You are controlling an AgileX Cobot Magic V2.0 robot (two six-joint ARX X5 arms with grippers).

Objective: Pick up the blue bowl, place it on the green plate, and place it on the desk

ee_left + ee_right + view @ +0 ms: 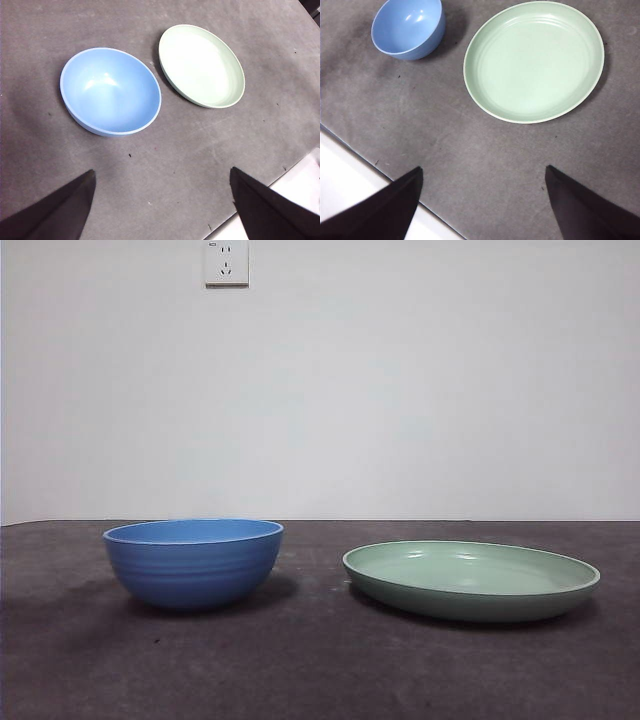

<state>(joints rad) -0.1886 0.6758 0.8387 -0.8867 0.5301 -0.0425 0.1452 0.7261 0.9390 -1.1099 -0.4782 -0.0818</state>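
The blue bowl (193, 563) stands on the desk (300, 660) at 9 o'clock of the green plate (471, 580), apart. Left gripper (162, 200) and right gripper (481, 195) hover wide open, empty, well away from both.

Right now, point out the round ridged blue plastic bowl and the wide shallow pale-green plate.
Blue bowl (193, 570): front view, middle of its ridged outer wall.
Green plate (535, 60): right wrist view, centre of its glossy inside.
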